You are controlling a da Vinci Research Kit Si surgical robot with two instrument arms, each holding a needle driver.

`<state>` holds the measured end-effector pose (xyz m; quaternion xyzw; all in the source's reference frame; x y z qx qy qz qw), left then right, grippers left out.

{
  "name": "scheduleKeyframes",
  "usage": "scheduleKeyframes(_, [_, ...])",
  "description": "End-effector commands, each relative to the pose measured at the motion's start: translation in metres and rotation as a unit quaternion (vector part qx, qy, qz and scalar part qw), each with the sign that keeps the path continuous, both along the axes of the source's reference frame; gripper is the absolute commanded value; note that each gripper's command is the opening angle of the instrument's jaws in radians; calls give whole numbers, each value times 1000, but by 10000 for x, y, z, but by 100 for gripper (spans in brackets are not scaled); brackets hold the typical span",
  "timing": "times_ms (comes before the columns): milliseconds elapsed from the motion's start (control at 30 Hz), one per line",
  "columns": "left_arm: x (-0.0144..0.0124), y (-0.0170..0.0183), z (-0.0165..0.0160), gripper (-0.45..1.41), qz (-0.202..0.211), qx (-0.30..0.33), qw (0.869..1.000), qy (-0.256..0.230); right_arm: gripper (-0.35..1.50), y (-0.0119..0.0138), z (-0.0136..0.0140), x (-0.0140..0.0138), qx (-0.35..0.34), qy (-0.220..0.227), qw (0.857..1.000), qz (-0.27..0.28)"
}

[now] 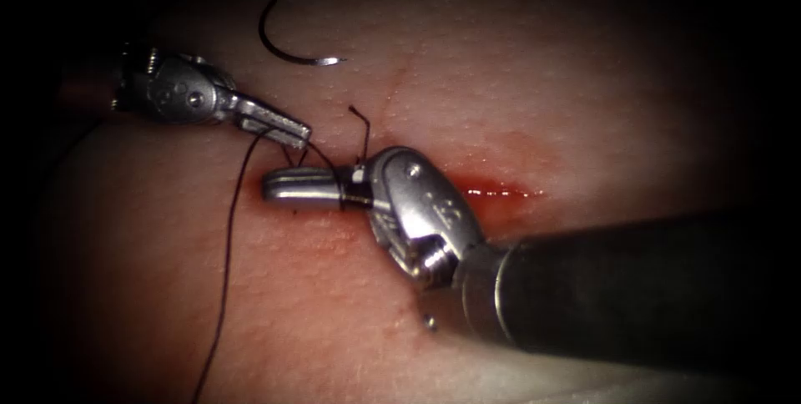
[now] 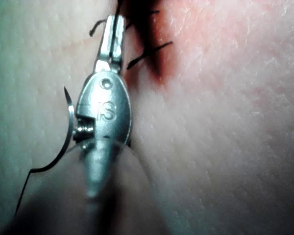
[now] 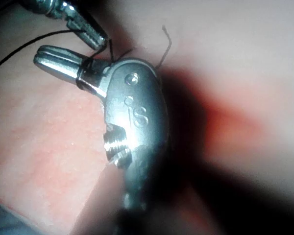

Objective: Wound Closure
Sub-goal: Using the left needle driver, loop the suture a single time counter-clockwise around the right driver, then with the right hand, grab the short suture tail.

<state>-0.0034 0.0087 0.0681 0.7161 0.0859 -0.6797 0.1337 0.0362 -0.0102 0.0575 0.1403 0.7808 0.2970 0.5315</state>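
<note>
While spread wide under both tools, pale tissue (image 1: 584, 78), with its cut (image 1: 501, 191) running as a red line wet with red fluid (image 1: 517, 193) out to the right. No dishes, trays or other containers anywhere; nothing held inside anything.

Entering from the right, right tool (image 1: 304, 185): thick dark shaft, silver wrist, jaws lying pressed together over the cut's left end, with dark thread (image 1: 229, 245) looped about their base. Cannot tell whether any strand is pinched between them.

Entering from the left, left tool (image 1: 284, 123): smaller, jaws clamped on the thread just above the right tool, the long strand trailing down the left side of the cut.

Lying free on the tissue well above the left tool, left of the cut, curved needle (image 1: 288, 49), held by neither tool and not in the tissue.

Standing up beside the right tool's wrist, short cut end (image 1: 360, 124).

Judged advice for handling the thread well: even tension, loops kept low against the cut.
</note>
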Motion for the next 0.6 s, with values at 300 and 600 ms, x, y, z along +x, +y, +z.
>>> scheduleKeyframes(300, [-5,-20,12,-45,-17,-5,1000,11,-35,0,-13,-2,111,-97,981,128])
scheduleKeyframes(600, [-19,-44,12,-45,-40,-13,999,25,-35,-14,-10,-1,205,-153,941,221])
